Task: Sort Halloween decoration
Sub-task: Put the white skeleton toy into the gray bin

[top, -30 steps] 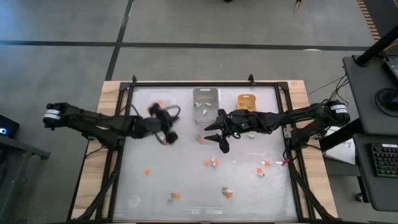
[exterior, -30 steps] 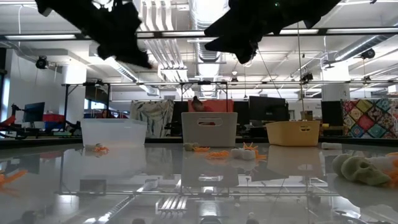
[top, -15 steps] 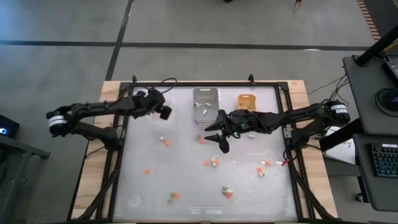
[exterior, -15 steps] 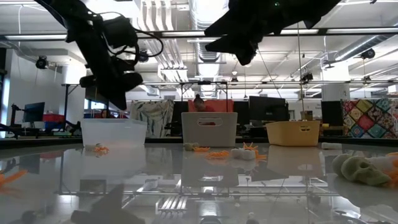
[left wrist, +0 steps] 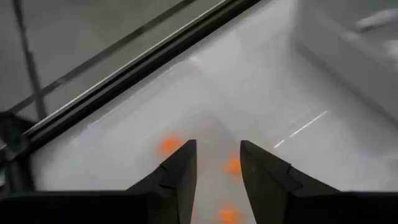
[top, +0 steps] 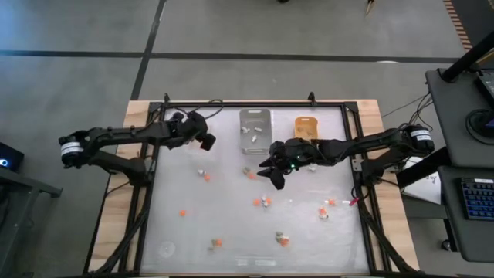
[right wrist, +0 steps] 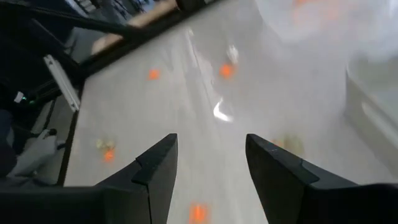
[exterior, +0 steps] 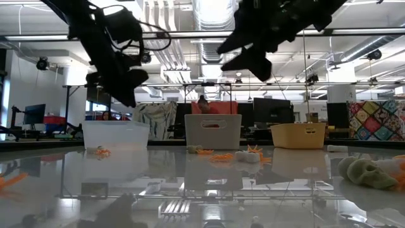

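Trinkets (top: 265,201) dot the glossy white table (top: 231,224); ceiling pipes overhead.

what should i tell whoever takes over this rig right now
Left gripper: open, nothing between its fingers, above the clear tray at the far left, which holds orange pieces.
Right gripper: open, empty, above mid-table in front of the grey tray.
Orange-yellow tray sits beside the grey one.
Done: a few trinkets are in trays.
Left: about ten trinkets lie loose across the table, to be sorted.
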`<state>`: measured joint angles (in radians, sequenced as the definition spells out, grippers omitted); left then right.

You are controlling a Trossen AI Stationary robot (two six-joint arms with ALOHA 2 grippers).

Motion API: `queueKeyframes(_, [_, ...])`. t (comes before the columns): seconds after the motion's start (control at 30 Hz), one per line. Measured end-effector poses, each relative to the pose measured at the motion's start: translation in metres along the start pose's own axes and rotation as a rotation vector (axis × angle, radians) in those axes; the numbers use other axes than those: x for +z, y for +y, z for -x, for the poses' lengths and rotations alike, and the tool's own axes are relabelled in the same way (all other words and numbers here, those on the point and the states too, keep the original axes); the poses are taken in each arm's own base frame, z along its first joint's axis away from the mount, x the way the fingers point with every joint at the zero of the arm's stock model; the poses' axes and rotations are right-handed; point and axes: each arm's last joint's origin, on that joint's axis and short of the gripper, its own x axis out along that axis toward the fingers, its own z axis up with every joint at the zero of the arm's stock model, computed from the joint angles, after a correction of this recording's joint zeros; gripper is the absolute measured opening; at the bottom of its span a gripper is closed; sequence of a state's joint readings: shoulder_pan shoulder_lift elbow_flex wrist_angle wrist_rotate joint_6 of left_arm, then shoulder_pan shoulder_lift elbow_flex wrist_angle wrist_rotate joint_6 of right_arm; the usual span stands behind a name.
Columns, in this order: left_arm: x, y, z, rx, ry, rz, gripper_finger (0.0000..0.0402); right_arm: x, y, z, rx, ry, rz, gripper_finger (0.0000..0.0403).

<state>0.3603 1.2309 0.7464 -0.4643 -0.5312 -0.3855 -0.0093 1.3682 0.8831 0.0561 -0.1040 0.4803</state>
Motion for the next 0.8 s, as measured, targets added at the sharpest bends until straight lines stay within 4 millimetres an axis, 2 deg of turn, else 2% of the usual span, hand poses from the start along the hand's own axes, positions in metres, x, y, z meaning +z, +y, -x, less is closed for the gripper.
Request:
queueKeyframes(0.23, [-0.005, -0.042, 0.030, -0.206, -0.152, -0.089, 0.0107, -0.022, -0.011, 0.005, -0.160, 0.245, -0.196, 0.0182])
queueKeyframes(0.4, [-0.012, -0.065, 0.050, -0.321, -0.227, -0.130, 0.0107, -0.047, -0.026, 0.019, -0.457, 0.451, -0.345, 0.0182])
queueKeyframes(0.53, [-0.016, -0.072, 0.057, -0.360, -0.244, -0.147, 0.0107, -0.064, -0.041, 0.042, -0.755, 0.617, -0.440, 0.0182])
queueKeyframes(0.63, [-0.016, -0.073, 0.057, -0.361, -0.243, -0.150, 0.0107, -0.068, -0.048, 0.055, -0.916, 0.674, -0.419, 0.0182])
queueKeyframes(0.7, [-0.016, -0.073, 0.057, -0.359, -0.243, -0.150, 0.0107, -0.067, -0.052, 0.057, -0.940, 0.685, -0.373, 0.0182])
queueKeyframes(0.8, [-0.016, -0.073, 0.057, -0.360, -0.245, -0.149, 0.0107, -0.065, -0.053, 0.055, -0.888, 0.706, -0.296, 0.0182])
